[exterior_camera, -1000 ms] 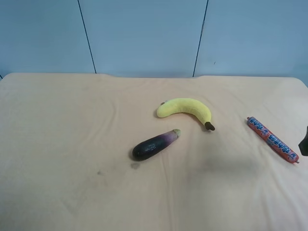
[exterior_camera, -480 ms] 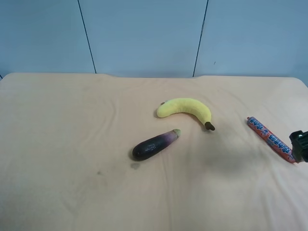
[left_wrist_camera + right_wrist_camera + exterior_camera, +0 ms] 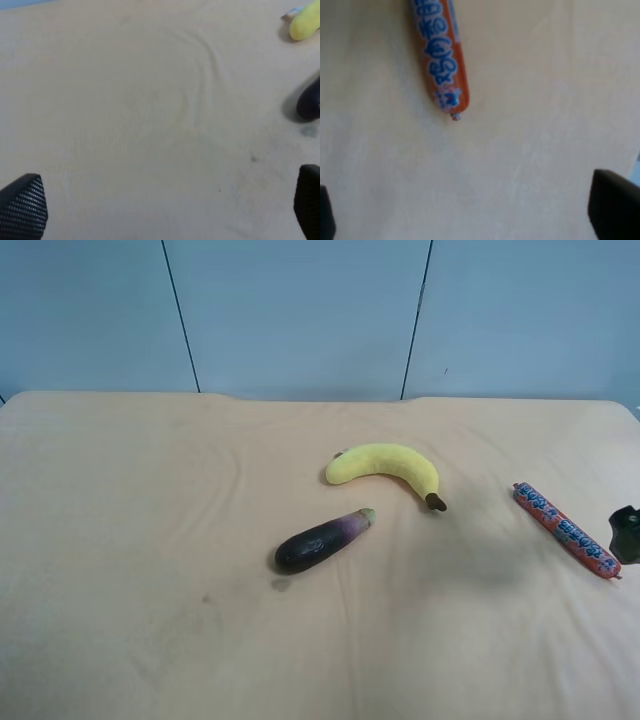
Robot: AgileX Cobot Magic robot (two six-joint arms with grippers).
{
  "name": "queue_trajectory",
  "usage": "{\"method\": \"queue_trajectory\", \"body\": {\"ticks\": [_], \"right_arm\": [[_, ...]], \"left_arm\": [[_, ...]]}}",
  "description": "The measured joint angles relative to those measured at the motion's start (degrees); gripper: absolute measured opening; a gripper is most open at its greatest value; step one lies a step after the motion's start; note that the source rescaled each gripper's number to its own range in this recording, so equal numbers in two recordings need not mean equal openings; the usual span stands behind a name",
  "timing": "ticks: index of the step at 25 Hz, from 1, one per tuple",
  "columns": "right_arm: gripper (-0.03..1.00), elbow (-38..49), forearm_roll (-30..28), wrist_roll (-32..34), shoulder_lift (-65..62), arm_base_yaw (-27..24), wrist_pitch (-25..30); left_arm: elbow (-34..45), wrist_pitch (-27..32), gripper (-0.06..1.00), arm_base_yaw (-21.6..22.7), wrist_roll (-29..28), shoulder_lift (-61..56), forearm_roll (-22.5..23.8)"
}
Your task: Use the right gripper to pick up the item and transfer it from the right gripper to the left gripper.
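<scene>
The item (image 3: 565, 530), a slim red wrapped stick with blue and white print, lies slanted on the cloth near the right edge. The right wrist view shows one crimped end of the item (image 3: 442, 60) lying on the cloth. My right gripper (image 3: 470, 220) hovers just short of that end, open, its fingertips (image 3: 615, 207) wide apart with only cloth between them. Only a dark corner of the right gripper (image 3: 627, 533) shows at the exterior high view's right edge, beside the item's near end. My left gripper (image 3: 165, 210) is open over bare cloth and holds nothing.
A yellow banana (image 3: 385, 468) and a dark purple eggplant (image 3: 322, 541) lie mid-table; the left wrist view catches the banana's tip (image 3: 305, 22) and the eggplant's end (image 3: 310, 100). A tan cloth (image 3: 150, 540) covers the table, and a blue wall (image 3: 300, 310) stands behind it.
The dark part of the right gripper at the right edge came further into view beside the item, then drew back slightly. The item, banana and eggplant have not moved.
</scene>
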Motion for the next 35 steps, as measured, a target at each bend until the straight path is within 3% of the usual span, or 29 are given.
{"method": "queue_trajectory", "body": {"ticks": [4, 17, 35], "right_arm": [[1.00, 0.00, 0.19, -4.99, 4.25, -1.00, -2.13], [1.00, 0.00, 0.89, -11.56, 12.44, -6.44, -10.51], [1.00, -0.05, 1.31, -13.32, 21.80, -6.92, -21.67]], "left_arm": [[0.00, 0.00, 1.00, 0.00, 0.00, 0.00, 0.00], [0.00, 0.00, 1.00, 0.00, 0.00, 0.00, 0.00], [0.00, 0.00, 1.00, 0.00, 0.00, 0.00, 0.00]]}}
